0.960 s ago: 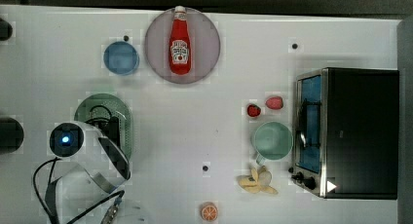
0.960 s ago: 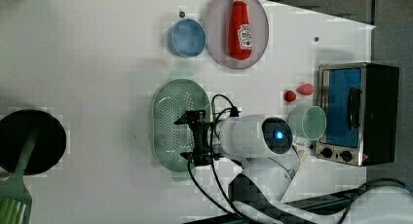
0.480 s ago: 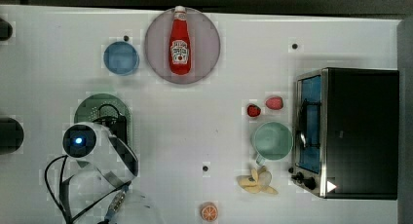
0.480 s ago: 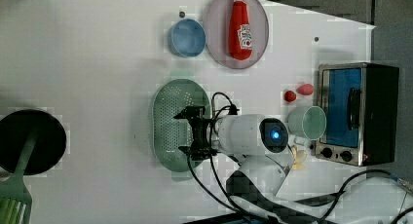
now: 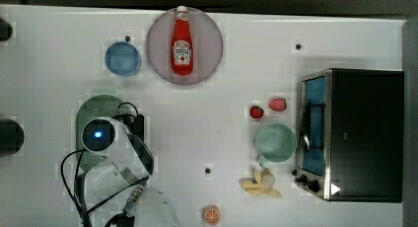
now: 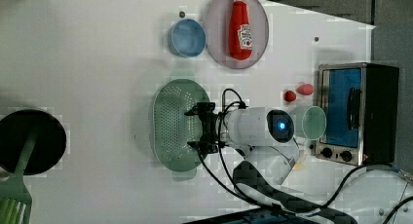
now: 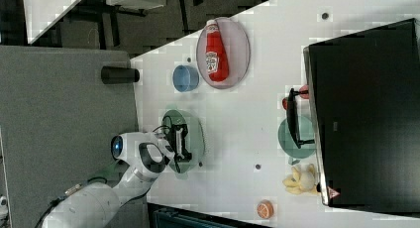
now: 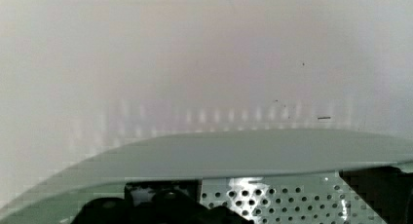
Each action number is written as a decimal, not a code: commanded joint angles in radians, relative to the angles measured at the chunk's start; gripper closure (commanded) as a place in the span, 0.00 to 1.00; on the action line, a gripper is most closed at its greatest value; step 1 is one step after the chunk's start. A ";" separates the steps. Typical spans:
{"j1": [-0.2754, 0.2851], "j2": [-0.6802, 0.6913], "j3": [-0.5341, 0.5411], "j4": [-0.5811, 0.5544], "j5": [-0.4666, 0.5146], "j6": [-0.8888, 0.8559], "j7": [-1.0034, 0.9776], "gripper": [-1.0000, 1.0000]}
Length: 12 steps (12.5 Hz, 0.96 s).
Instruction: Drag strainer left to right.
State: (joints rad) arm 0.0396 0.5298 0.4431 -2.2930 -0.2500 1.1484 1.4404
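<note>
While the strainer (image 6: pixel 175 124) lies unmoved on the white bench (image 5: pixel 222 89), at the top view's left below the blue bowl (image 5: pixel 122 58), the gripper (image 6: pixel 196 127) has come down over its right side as the left view shows it. Its jaws stand wide apart, holding nothing. Judging from that, the drag has not begun. Across the bench toward the mug (image 5: pixel 276 142) and toaster oven (image 5: pixel 352 133) the surface is smooth; beyond its edge the right view shows grey floor (image 7: pixel 64 104).

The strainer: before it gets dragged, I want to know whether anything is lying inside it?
In the left view, the strainer shows only bare perforated floor. The open gripper hangs over its right side, hiding that part.
</note>
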 commanded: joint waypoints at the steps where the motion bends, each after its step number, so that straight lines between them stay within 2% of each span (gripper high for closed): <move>1: -0.034 -0.084 -0.028 -0.040 -0.001 -0.006 -0.035 0.00; 12: -0.222 -0.160 -0.088 -0.144 -0.001 -0.009 -0.274 0.00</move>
State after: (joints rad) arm -0.1420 0.4087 0.3577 -2.4219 -0.2462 1.1191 1.2539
